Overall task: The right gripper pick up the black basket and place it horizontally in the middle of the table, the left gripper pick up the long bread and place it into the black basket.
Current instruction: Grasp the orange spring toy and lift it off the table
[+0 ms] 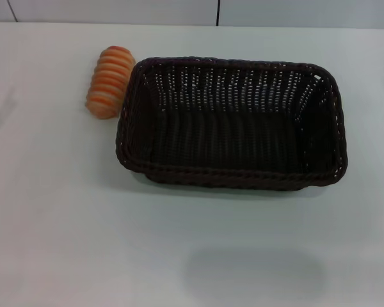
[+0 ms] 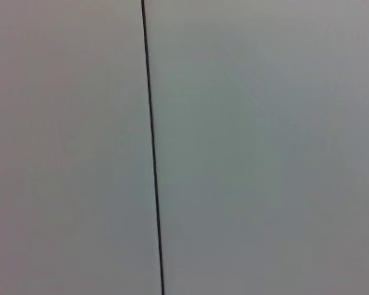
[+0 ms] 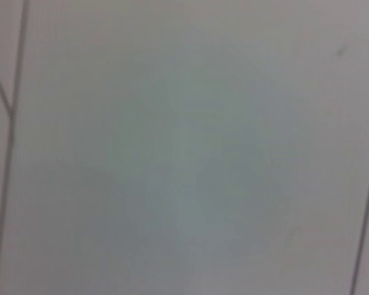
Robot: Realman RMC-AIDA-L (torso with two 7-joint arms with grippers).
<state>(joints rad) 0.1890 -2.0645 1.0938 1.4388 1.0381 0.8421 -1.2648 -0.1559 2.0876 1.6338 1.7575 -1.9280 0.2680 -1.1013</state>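
Note:
The black basket (image 1: 233, 123) lies lengthwise across the middle of the white table (image 1: 179, 249) in the head view, open side up and empty. The long bread (image 1: 110, 81), orange with cream stripes, lies on the table just off the basket's far left corner, close to its rim. Neither gripper shows in any view. The left wrist view shows only a pale surface with a thin dark seam (image 2: 152, 147). The right wrist view shows only a pale surface with thin dark lines (image 3: 9, 153).
The table's far edge meets a pale wall with a dark vertical seam (image 1: 217, 11). Bare tabletop lies in front of the basket and to both sides. A faint shadow (image 1: 253, 275) falls on the table near the front edge.

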